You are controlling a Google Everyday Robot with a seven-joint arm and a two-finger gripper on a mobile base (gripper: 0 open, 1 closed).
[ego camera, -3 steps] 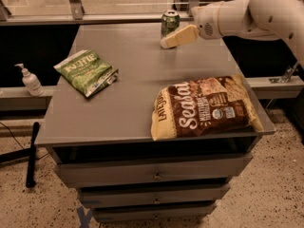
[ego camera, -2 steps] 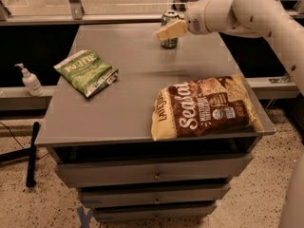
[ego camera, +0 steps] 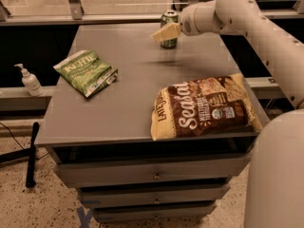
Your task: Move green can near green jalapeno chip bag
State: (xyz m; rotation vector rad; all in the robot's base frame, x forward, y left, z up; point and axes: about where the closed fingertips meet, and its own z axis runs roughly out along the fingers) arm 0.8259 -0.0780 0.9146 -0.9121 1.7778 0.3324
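The green can [ego camera: 169, 19] stands upright at the far edge of the grey table [ego camera: 128, 94], right of centre. My gripper [ego camera: 164, 32] is at the can, its cream-coloured tip crossing in front of the can's middle. The arm reaches in from the right. The green jalapeno chip bag [ego camera: 85, 72] lies flat on the left side of the table, well apart from the can and the gripper.
A large brown and yellow Sea Salt chip bag [ego camera: 204, 108] lies at the front right of the table, overhanging the edge. A white pump bottle [ego camera: 29, 80] stands on a ledge left of the table. Drawers sit below the tabletop.
My gripper has moved left from beside the can to overlap its front. The can and both bags have stayed in place.
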